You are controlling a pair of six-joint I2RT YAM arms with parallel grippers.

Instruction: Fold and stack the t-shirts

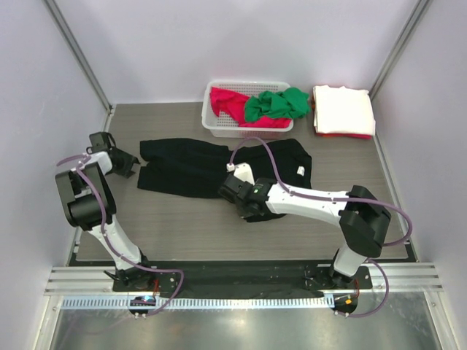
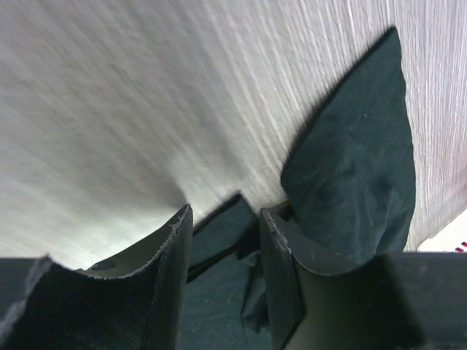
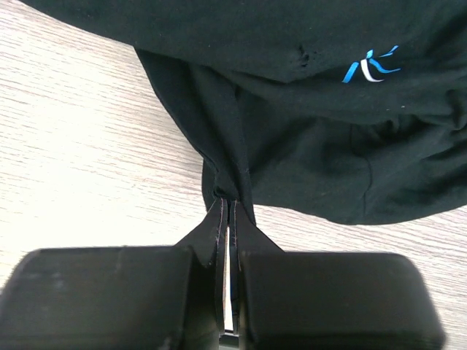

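The right hand [image 3: 228, 209] grips the black shirt [image 3: 292, 146] tight for folding; the left hand [image 2: 226, 215], half-spread, seemingly nears its far corner.

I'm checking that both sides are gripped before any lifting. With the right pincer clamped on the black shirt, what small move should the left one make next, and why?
Probably move the left pincer onto the shirt's corner, then close it. Its jaws stand apart just short of the black t-shirt, while the right pincer is shut on the shirt's near edge. Both need grip before lifting.
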